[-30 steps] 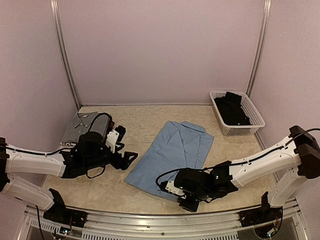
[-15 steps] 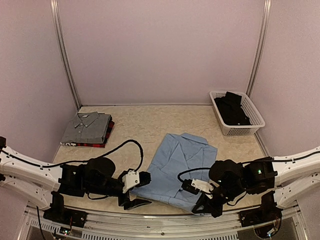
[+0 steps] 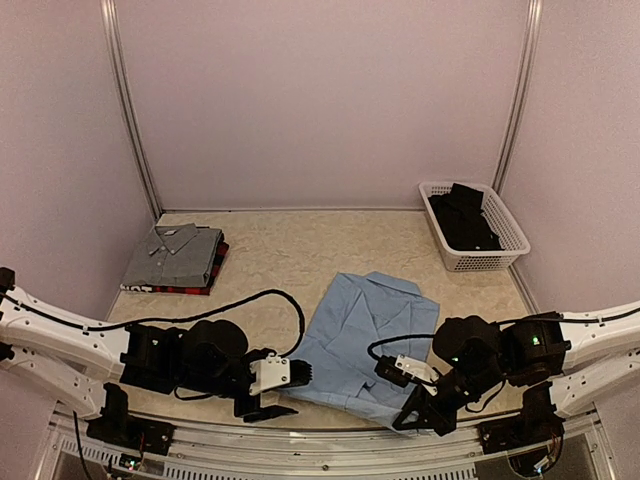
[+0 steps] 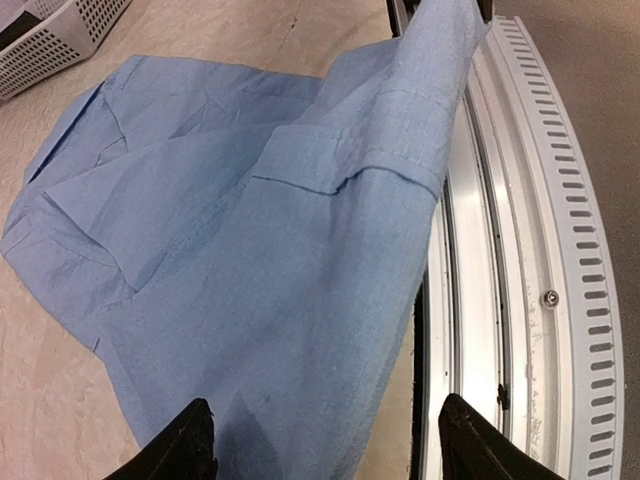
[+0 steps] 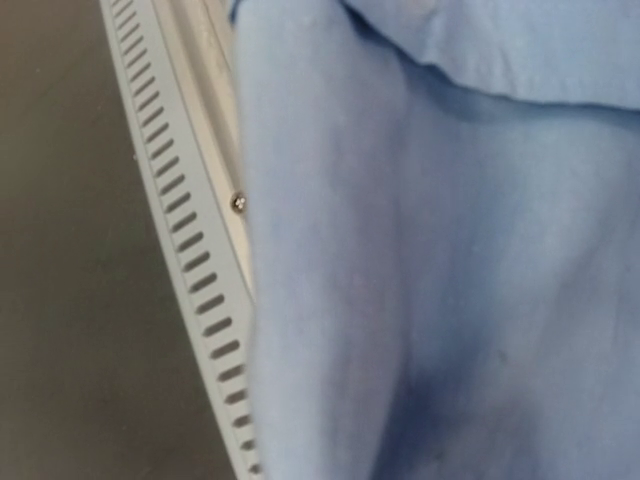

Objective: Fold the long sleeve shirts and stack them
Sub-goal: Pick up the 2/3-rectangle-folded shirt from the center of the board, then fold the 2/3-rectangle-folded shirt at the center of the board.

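Top external view: blue shirt (image 3: pixel 365 335) lies lengthwise away, its near hem between open left jaws and closed right jaws.

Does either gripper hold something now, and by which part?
Left gripper, fingers spread over the near hem of the light blue shirt, holds nothing. Right gripper: most likely holds that hem, pinched in its closed jaws.

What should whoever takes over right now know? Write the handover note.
Left gripper: open over the near hem of the light blue shirt.
Right gripper: at that hem too; jaws closed, most likely holding it.
Blue shirt: near middle of the table, hem at the front rail, not fully folded.
Grey shirt lies folded on the red-and-black plaid shirt, far left.
Done: two stacked. Left: fold the blue one, stack it.
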You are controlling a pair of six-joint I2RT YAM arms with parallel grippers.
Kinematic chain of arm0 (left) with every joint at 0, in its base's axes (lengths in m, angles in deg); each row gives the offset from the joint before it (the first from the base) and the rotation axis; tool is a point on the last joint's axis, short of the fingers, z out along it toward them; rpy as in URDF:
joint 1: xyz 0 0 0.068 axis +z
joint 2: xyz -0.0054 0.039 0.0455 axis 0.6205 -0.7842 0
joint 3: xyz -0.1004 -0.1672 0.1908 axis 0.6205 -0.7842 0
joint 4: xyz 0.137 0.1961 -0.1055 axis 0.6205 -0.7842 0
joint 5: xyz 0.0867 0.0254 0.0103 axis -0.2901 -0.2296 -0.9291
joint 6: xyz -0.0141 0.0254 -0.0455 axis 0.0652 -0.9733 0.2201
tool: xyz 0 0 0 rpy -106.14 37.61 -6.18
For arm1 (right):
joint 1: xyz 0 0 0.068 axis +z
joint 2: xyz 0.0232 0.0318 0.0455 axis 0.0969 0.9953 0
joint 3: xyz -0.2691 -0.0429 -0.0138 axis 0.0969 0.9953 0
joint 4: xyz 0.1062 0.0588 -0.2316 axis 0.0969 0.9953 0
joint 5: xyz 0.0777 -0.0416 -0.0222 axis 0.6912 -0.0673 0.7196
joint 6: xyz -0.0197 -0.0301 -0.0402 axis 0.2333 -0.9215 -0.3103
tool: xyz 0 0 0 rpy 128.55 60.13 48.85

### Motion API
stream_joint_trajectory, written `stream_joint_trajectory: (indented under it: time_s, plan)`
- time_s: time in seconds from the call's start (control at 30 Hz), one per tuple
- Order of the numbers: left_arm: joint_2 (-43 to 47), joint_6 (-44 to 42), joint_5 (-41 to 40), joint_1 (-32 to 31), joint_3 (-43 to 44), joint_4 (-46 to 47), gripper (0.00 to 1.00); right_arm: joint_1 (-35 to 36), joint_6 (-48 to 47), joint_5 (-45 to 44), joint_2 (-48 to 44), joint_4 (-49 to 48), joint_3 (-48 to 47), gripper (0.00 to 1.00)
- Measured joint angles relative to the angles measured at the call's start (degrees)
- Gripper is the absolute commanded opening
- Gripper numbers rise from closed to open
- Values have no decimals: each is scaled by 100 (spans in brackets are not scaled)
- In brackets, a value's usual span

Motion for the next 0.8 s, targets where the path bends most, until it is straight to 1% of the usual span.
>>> stream_joint_trajectory:
  time_s: [0.07,0.1,0.3,0.43,0.53,0.67,0.8]
  plan:
    - [-9,-120,-76,0,15,-59,67,0,4,17,0,15,0,0]
    - [-15,-168,-103,2,17,-70,63,0,4,22,0,26,0,0]
    - [-168,-428,-254,57,111,-166,29,0,4,61,-50,105,-2,0]
    - [-197,-588,-177,122,282,-310,15,0,4,52,-133,188,-79,0]
    - [-278,-645,125,166,586,-566,1,0,4,4,-105,232,-214,0]
    - [-433,-531,616,293,1080,-1060,0,-55,50,-31,85,302,-417,0]
    - [-575,-210,966,463,1574,-1764,0,-223,116,-15,258,326,-586,0]
